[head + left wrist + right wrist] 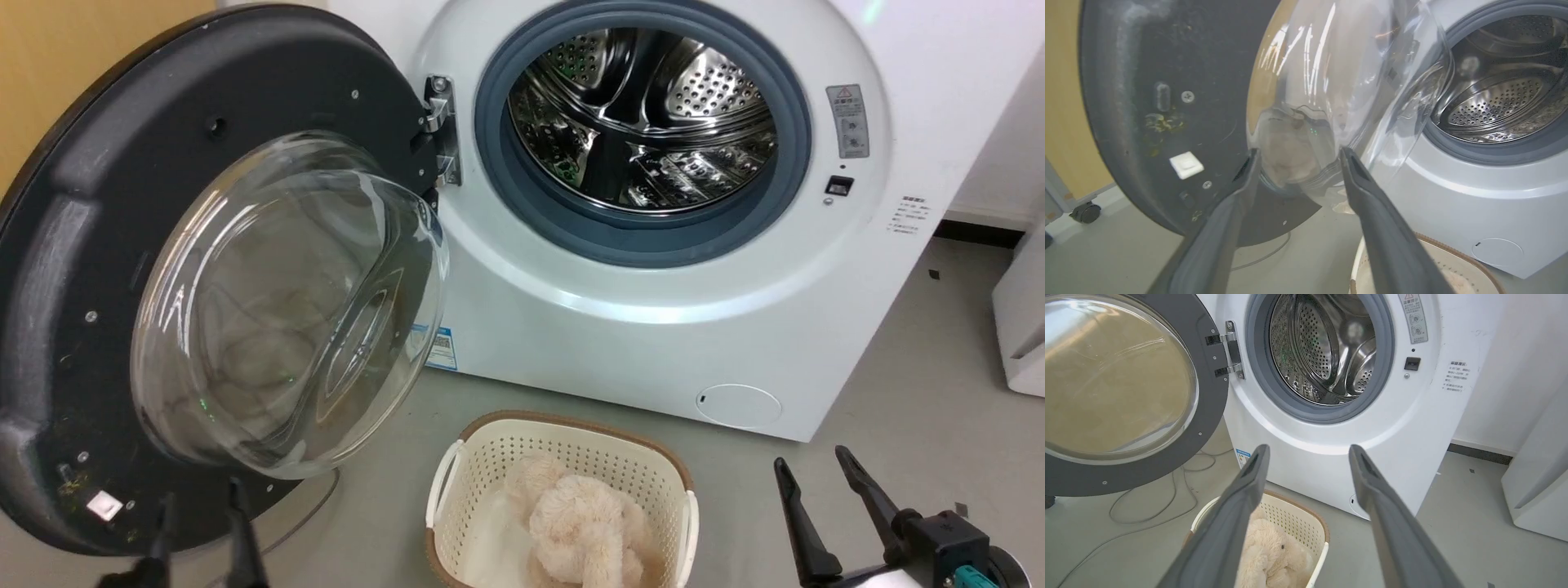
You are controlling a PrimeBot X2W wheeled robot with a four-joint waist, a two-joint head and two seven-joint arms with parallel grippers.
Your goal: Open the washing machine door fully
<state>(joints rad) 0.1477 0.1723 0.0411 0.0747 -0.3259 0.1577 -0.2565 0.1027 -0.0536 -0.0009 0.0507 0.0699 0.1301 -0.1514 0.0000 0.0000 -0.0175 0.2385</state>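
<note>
A: Grey floor (pixel 898 351), yellow wall (pixel 82 49) left of the washer (pixel 653 343). Where's the door (pixel 98 204)?

B: Swung out on the hinge (pixel 439 122) at the washer's left side, with its inner face and bowl (pixel 286 302) toward the head camera. Drum (pixel 645 114) fully exposed. Looks wide open. Can't tell if it's at its stop.

A: Grippers?

B: On the left gripper (pixel 202 492) the jaws are spread with nothing between them. It's front-left of the washer, tips at the door's bottom rim. On the right gripper (pixel 810 457) they're spread too and it's empty. It sits low in front of the washer's right corner, well apart from the door.

A: Left touching the door?

B: Can't say. Left wrist view puts the bowl's underside just past the tips, straddled by the fingers (pixel 1216 232). Glare hides any contact.

A: Risks?

B: Three.
1. Nothing holds the door, so a loose hinge could let it drift back toward the washer.
2. Lifting or turning the left arm from this spot could hook a finger on the bowl or rim and drag the door along.
3. The basket (pixel 571 425) sits right in front of the washer, and a cable (pixel 1147 514) lies on the floor to its left, under the door. A low sweep could snag either.

A: Fix?

B: Back the left arm straight away from the washer first.
</note>
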